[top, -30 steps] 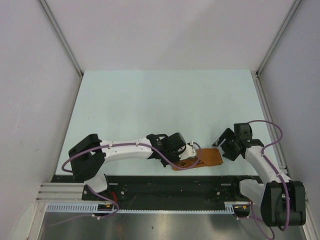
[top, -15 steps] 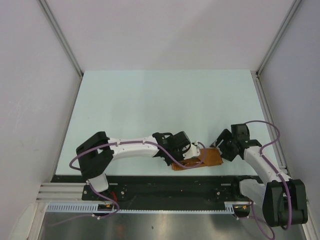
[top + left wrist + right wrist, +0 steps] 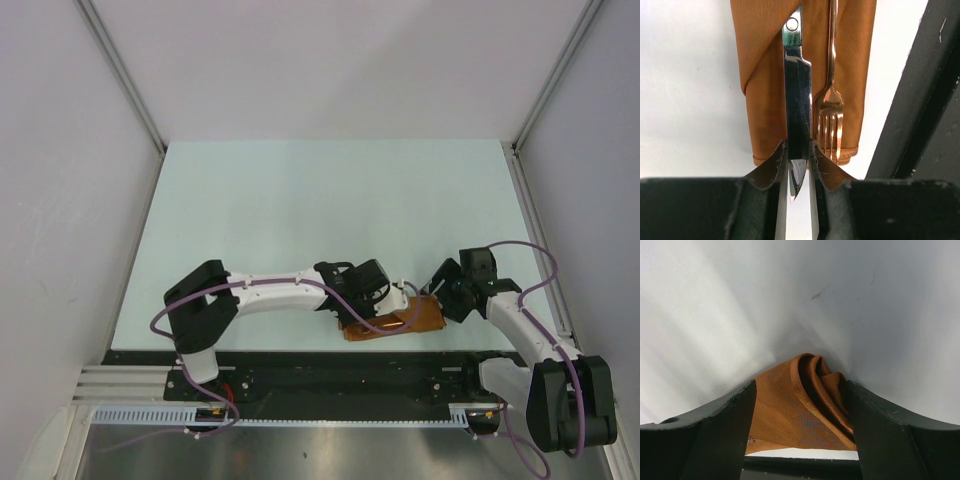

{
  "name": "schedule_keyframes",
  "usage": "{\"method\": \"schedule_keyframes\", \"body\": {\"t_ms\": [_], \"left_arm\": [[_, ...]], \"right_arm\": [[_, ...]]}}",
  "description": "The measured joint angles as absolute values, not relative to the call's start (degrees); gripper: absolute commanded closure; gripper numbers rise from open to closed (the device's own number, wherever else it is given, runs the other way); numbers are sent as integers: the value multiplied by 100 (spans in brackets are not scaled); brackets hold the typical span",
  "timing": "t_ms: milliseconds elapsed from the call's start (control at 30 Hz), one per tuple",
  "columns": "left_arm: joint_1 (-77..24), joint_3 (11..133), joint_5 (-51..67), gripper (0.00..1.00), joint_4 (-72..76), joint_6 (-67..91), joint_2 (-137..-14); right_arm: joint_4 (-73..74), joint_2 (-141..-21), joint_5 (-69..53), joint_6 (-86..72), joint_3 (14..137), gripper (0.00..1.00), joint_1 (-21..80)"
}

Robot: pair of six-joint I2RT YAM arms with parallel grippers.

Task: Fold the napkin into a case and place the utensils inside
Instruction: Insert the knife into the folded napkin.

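Observation:
The rust-orange napkin lies folded into a narrow case by the table's near edge. My left gripper hovers at its left end, shut on a shiny steel knife. The blade tip sits between the fingers and the holed handle end reaches out over the cloth. Beside the knife, a copper fork rests on the case with its tines toward me. My right gripper stands open at the case's right end. Its fingers straddle the layered cloth, whose fold gapes toward the camera.
A black rail runs along the near edge just beside the case and shows in the left wrist view as a dark bar. White walls enclose the pale table on three sides.
My left arm has stretched to the right, carrying the knife over the case. The right gripper has edged a little left and closer to the case's right end.

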State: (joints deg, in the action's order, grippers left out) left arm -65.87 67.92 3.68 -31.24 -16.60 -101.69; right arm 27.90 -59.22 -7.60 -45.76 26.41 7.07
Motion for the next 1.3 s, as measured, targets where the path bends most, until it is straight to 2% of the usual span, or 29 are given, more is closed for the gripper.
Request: {"method": "schedule_keyframes", "body": {"t_ms": [733,900,1033,1167,1233,1300], "left_arm": [[-6587,7334,495,100,-3124,-1763,-10779],[-6587,7373,471,87,-3124,-1767,-10838],[-6587,7428,432,67,-3129,-1767,-10851],[-6584,7450,290,58,-3092,-1758,-10849],[-6580,7450,235,40,-3089,-1756,-10827],[-6580,7450,211,35,-3083,-1756,-10757]], "right_arm": [[2738,-5959,-735,-4648,2641,23,801],[2733,-5959,-733,-4648,2641,23,810],[2733,-5959,-731,-4644,2641,23,810],[2733,-5957,-716,-4630,2641,22,810],[2733,-5957,-707,-4604,2648,20,810],[2740,-5957,-694,-4578,2659,18,810]]}}
